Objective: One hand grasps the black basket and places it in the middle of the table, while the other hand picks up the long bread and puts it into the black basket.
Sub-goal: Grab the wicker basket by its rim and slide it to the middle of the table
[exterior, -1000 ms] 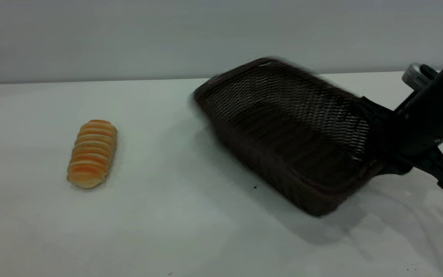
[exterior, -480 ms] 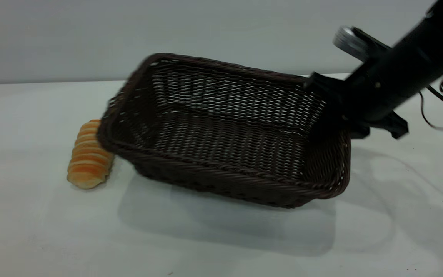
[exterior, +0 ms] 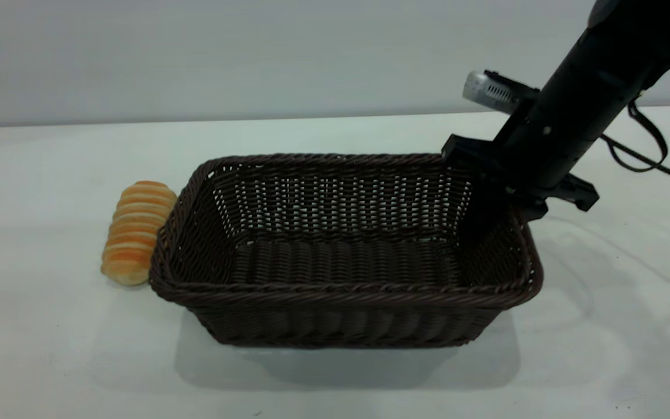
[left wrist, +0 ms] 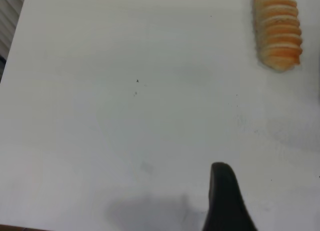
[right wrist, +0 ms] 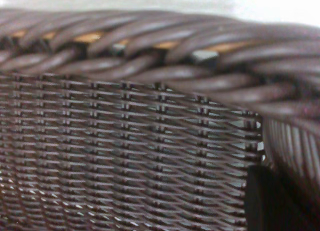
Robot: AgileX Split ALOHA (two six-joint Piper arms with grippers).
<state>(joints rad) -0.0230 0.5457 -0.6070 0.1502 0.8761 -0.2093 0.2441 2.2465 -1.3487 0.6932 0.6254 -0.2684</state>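
The black basket [exterior: 341,256] sits upright and level on the white worktop [exterior: 50,349], about mid-scene, its open top facing up. The right end effector [exterior: 489,192] pinches the basket's right far rim, one finger inside the wall and one outside, the arm slanting up to the right. The long bread [exterior: 137,231] lies on the worktop just beside the basket's left end, outside it. Of the left end effector only one dark fingertip [left wrist: 225,201] shows, above bare worktop near the bread; its spread cannot be told.
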